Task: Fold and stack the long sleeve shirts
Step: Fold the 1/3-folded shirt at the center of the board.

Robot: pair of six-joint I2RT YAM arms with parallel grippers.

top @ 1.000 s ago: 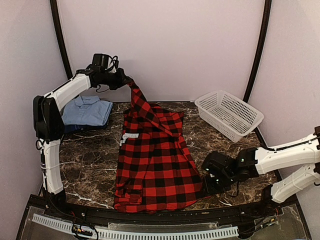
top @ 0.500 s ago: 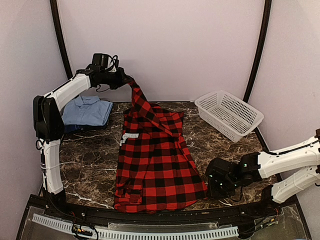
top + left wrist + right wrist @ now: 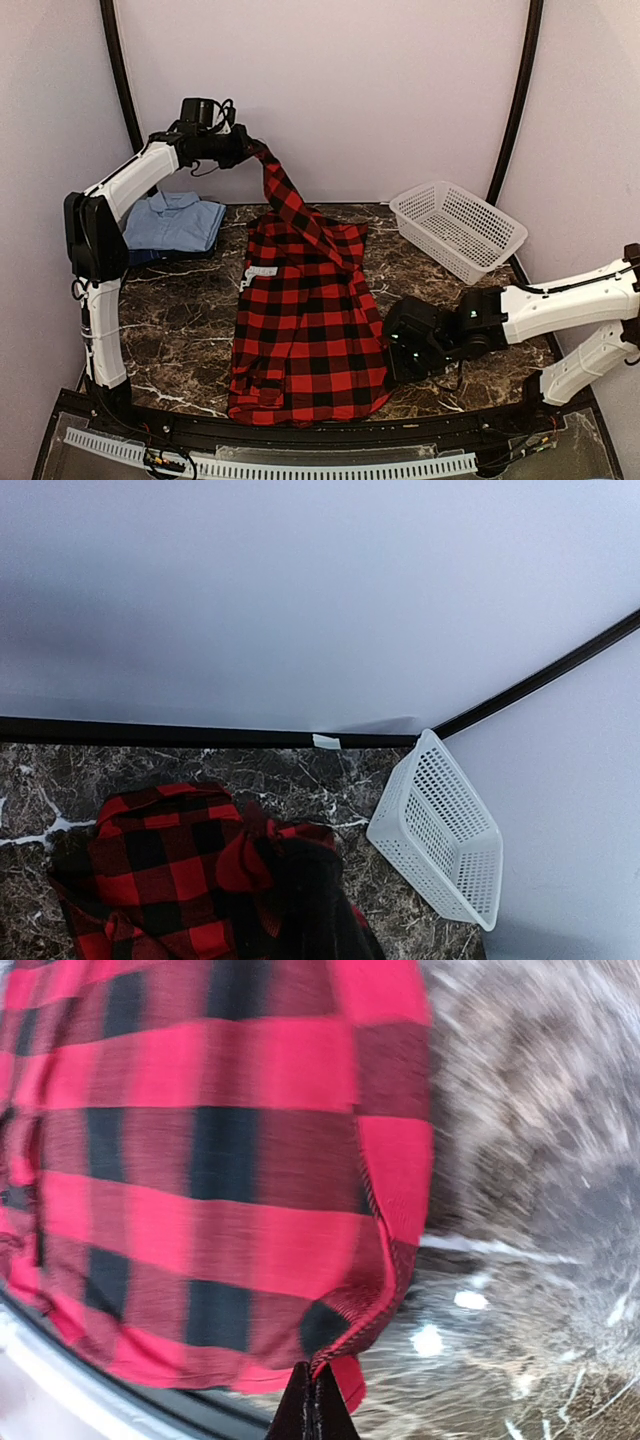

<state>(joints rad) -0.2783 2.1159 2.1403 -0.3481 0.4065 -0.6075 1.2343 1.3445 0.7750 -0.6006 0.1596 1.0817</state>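
Note:
The red-and-black flannel shirt [image 3: 305, 320] lies spread on the marble table [image 3: 180, 320]. One part of it is drawn up in a taut strip to my left gripper [image 3: 250, 150], which is shut on it high by the back wall. In the left wrist view the cloth [image 3: 160, 870] bunches around the dark jaws. My right gripper [image 3: 392, 345] sits low at the shirt's right hem. In the right wrist view its fingertips [image 3: 312, 1405] are pinched shut on that hem edge [image 3: 385, 1260]. A folded light blue shirt [image 3: 175, 222] rests at the back left on a darker blue one [image 3: 150, 256].
A white mesh basket [image 3: 457, 228] stands at the back right, also seen in the left wrist view [image 3: 440, 830]. Black frame poles [image 3: 515, 100] rise at both back corners. The table's near edge [image 3: 300, 425] runs just below the shirt's bottom hem.
My right gripper has slid left onto the shirt's right hem and shut on it, and that edge has shifted inward. The left gripper has risen slightly with the cloth.

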